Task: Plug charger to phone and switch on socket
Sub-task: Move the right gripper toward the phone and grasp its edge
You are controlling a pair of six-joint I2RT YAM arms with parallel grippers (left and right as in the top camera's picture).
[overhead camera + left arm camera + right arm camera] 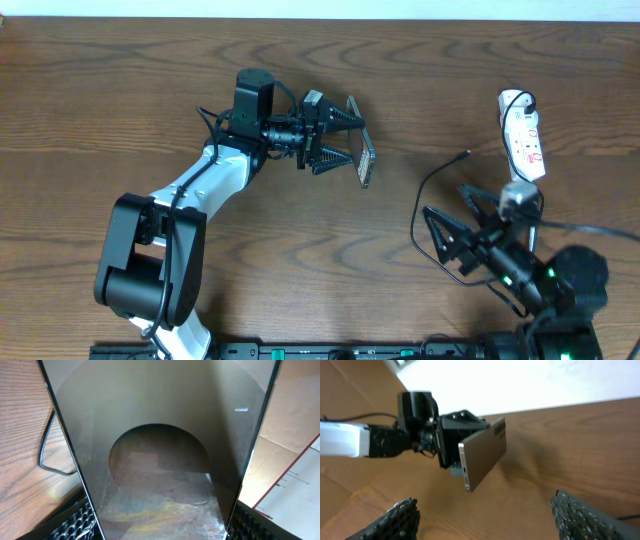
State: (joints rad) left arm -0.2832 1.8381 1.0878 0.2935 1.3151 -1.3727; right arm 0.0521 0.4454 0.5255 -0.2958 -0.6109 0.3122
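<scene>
My left gripper [338, 140] is shut on the phone [366, 160] and holds it on edge above the table. In the left wrist view the phone's silvery-beige face with a dark oval [160, 435] fills the frame between the fingers [161, 530]. The right wrist view shows the phone [482, 457] tilted, with its port end toward me. The charger [418, 205] is a thin black cable lying on the table, its connector tip [467, 154] free near the socket [524, 135]. My right gripper [450, 218] is open and empty beside the cable; its fingers [485, 520] spread wide.
The socket's white cord and black plug lie at the far right of the wooden table [120, 90]. A thin black cable loop [47, 452] shows left of the phone in the left wrist view. The right arm's base [570, 280] sits at the front right.
</scene>
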